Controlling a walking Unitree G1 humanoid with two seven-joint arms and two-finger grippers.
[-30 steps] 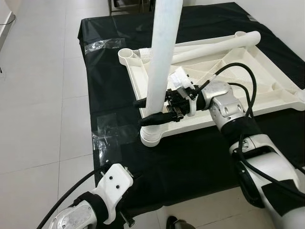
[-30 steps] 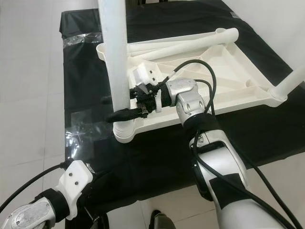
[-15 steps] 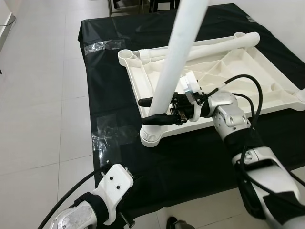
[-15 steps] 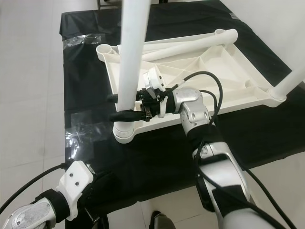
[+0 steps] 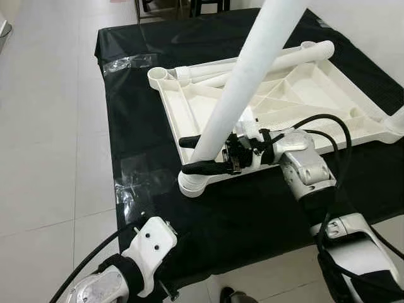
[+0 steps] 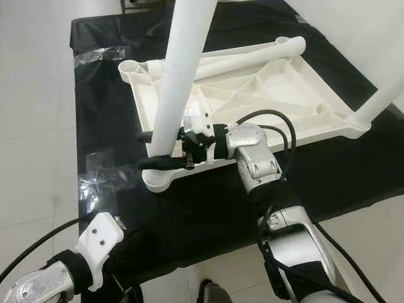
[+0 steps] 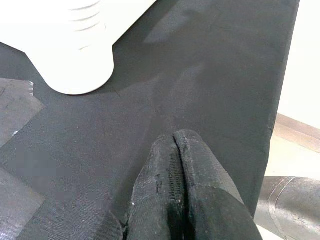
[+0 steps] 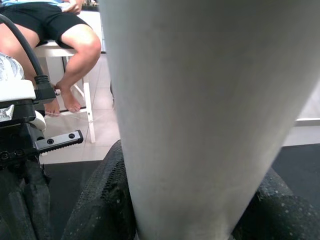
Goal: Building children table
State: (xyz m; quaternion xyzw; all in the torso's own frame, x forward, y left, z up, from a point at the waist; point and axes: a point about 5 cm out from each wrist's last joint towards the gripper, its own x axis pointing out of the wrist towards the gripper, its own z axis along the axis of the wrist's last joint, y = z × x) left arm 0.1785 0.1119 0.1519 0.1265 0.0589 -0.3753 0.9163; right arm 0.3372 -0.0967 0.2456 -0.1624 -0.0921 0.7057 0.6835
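The white table leg (image 5: pixel 243 88) looks like a hollow plastic tube: probably light and stiff, with a smooth skin that could slip or twist in a hold, so the sensible place to take it is low down, near its foot, where a small push steers the whole length. That is where the right pincer (image 5: pixel 192 154) has it, its two black fingers closed on either side of the leg just above the ribbed corner socket (image 5: pixel 191 183). The leg stands in that socket but tilts, its top leaning away to the robot's right. The tabletop (image 5: pixel 297 95) is a cream moulded tray lying upside down, ribs showing, on the black-covered table (image 5: pixel 136 95); another leg (image 5: pixel 284 60) lies along its far edge. The left pincer (image 7: pixel 177 195) hangs with fingers pressed together on nothing, over the black cloth near that same corner.
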